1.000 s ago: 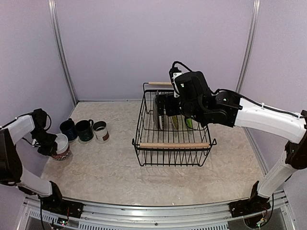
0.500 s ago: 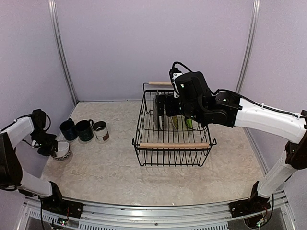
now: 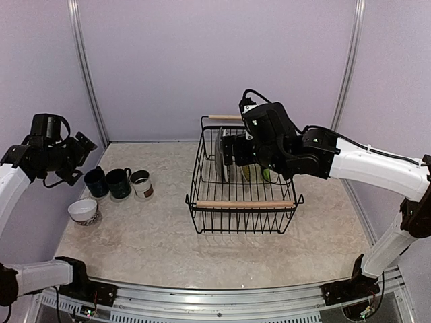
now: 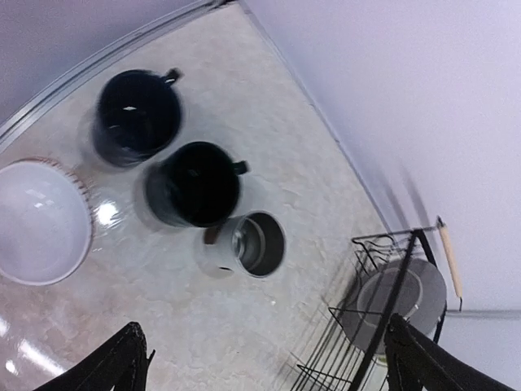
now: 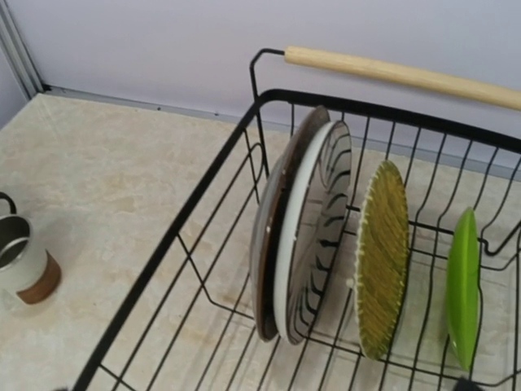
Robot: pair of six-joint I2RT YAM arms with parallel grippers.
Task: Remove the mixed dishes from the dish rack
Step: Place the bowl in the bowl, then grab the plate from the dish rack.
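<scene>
The black wire dish rack [image 3: 196, 202] stands mid-table with a grey dish [image 5: 264, 236], a black-and-white striped plate [image 5: 319, 228], an olive ribbed dish [image 5: 381, 261] and a lime-green plate [image 5: 462, 285] upright in it. My right gripper [image 3: 230, 151] hovers open over these plates, holding nothing. At the left stand a navy mug [image 3: 95, 182], a dark green mug [image 3: 119, 183], a white-brown cup [image 3: 141, 184] and a small patterned bowl [image 3: 83, 210]. My left gripper [image 3: 79, 149] hangs high above them, open and empty; in its wrist view [image 4: 269, 366] the fingertips [image 4: 122, 366] stand far apart.
The purple back wall and its metal posts [image 3: 86, 81] close in the table. The rack's near wooden handle [image 3: 246, 204] and far handle [image 5: 399, 75] stick out at its ends. The left wall is close to the row of mugs.
My left gripper opened and let go of the small patterned bowl, which now rests on the table, then rose well above it. The right arm has barely shifted.
</scene>
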